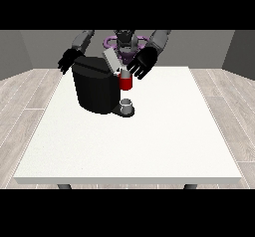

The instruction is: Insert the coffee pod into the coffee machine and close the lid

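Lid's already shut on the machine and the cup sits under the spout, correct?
Not quite. The front view shows the lid raised and tilted open above the coffee machine. The cup does sit under the spout.

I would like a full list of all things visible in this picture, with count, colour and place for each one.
table: one, white, fills the middle of the view.
coffee machine: one, black, on the table's far part, left of centre.
lid: one, grey, raised at a tilt above the machine.
red part: one, at the machine's front, below the lid.
cup: one, grey, on the machine's base.
hand at the view's left: black, fingers spread, behind the machine.
hand at the view's right: black, open, beside the lid.
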Robot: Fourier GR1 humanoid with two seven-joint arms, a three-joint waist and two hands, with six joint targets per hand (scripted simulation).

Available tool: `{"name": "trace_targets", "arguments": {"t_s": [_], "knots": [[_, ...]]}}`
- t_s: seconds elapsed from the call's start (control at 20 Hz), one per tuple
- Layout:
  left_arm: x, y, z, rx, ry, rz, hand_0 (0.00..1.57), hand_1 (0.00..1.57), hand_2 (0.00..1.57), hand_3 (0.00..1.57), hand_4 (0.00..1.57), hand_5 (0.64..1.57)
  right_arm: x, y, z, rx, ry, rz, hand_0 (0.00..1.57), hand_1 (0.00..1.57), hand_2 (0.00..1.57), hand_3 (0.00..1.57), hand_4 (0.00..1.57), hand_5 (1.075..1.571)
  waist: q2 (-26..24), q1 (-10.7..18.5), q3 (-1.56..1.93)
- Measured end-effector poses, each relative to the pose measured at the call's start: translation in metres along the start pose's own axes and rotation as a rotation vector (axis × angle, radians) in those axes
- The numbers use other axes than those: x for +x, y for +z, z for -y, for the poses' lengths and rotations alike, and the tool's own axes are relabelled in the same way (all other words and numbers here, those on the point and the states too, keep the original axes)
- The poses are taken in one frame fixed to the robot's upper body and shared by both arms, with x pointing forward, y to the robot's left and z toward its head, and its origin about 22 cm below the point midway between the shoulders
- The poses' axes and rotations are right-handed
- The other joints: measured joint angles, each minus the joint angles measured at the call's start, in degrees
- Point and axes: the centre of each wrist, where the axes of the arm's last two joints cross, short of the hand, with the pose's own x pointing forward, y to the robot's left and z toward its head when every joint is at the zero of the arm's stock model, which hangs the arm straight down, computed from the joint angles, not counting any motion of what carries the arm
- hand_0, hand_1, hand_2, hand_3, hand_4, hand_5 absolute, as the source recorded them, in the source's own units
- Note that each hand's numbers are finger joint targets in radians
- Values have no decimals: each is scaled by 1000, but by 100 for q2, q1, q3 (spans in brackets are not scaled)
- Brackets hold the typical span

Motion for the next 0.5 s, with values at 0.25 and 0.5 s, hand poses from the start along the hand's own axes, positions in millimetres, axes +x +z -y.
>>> {"name": "trace_targets", "arguments": {"t_s": [0.25,0.5], "knots": [[3,-1,0,6,-25,16,1066,1066,1116,945,380,1571,-2,-4,9,-14,-1,-3,0,0,0,0,380,1571,41,65,1],[-5,3,0,16,-39,4,1064,1064,1117,952,360,1571,-2,2,8,2,4,-1,0,0,0,0,438,1571,4,-16,2]]}}
